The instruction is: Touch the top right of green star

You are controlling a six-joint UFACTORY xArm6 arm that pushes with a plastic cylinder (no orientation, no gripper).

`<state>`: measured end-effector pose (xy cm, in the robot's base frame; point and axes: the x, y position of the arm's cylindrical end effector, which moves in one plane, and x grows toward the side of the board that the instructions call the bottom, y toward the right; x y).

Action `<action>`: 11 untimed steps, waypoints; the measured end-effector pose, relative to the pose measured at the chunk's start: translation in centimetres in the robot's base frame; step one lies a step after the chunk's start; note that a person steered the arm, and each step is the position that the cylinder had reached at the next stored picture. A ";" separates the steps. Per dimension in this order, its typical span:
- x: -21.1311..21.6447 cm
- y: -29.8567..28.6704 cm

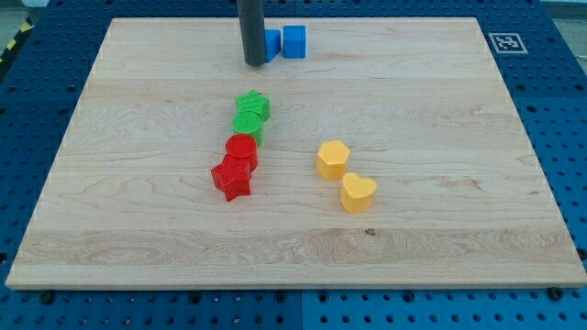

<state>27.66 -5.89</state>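
Observation:
The green star (253, 106) sits near the board's middle, a little toward the view's top. A green round block (248, 126) touches it just below. My tip (256, 62) rests on the board toward the view's top, straight above the green star with a clear gap between them. The rod stands upright and hides part of a blue block (272, 42) behind it.
A blue cube (294, 41) stands beside the partly hidden blue block. A red round block (242, 149) and a red star (232, 178) continue the line below the green blocks. A yellow hexagon (334, 159) and a yellow heart (358, 192) lie to the right. The wooden board (440, 119) ends at blue pegboard.

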 end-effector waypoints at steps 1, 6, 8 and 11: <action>-0.4 1.3; 8.3 1.7; 8.6 1.7; 11.8 2.0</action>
